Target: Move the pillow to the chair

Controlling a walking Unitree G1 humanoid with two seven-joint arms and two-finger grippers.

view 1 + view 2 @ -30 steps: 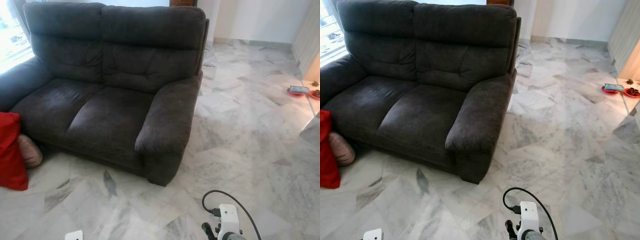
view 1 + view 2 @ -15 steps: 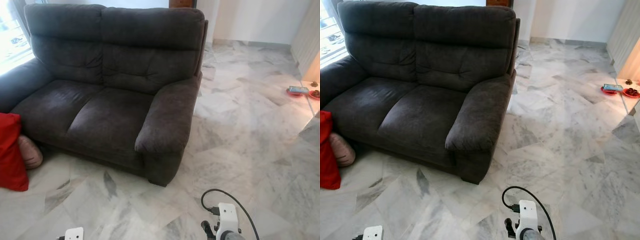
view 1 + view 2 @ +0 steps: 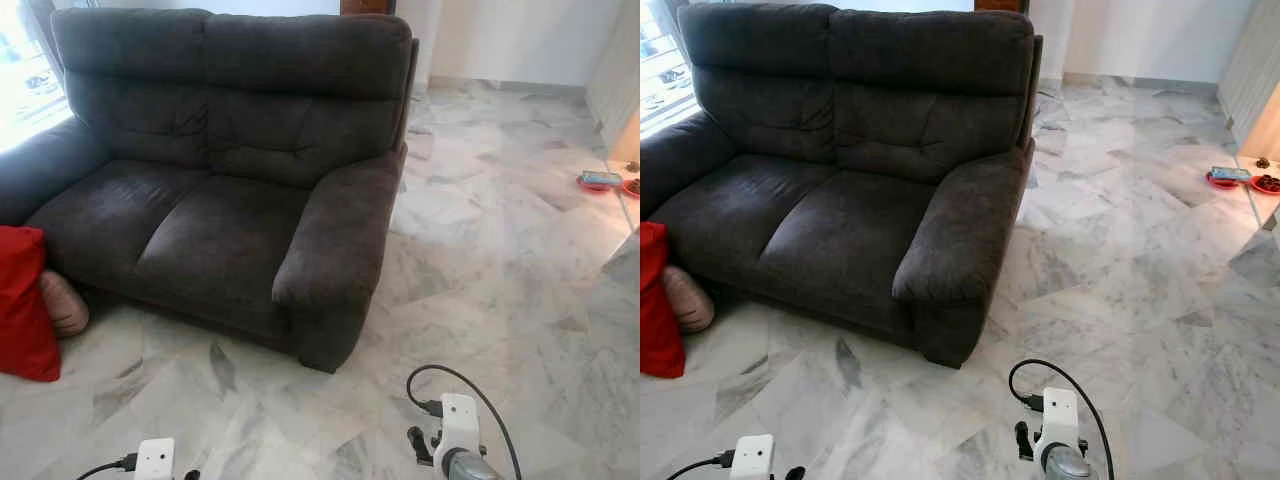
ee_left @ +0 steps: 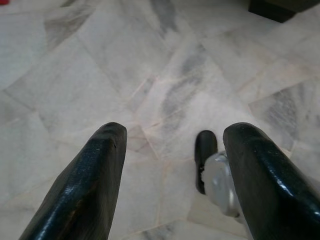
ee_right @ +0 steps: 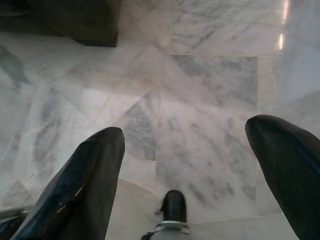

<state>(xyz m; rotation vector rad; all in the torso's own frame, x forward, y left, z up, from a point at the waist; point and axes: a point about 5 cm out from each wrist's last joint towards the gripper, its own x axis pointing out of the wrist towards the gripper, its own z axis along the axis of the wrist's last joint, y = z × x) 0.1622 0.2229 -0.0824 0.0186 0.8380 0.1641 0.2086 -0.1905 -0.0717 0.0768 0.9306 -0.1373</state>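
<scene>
We see both end effectors, left end effector (image 4: 170, 150) and right end effector (image 5: 187, 150), spread wide over the marble floor (image 3: 480, 270); what may be the red pillow (image 3: 25, 305) leans by the sofa (image 3: 220, 180).

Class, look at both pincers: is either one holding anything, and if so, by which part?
Nothing is held. The left pincer and the right pincer are both open over bare marble floor.

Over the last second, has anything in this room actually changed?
Barely. The left arm has risen further into the head view, its cable now showing; the right arm shifted slightly. Both pincers hang open over bare floor. The red pillow and sofa stayed put.
</scene>
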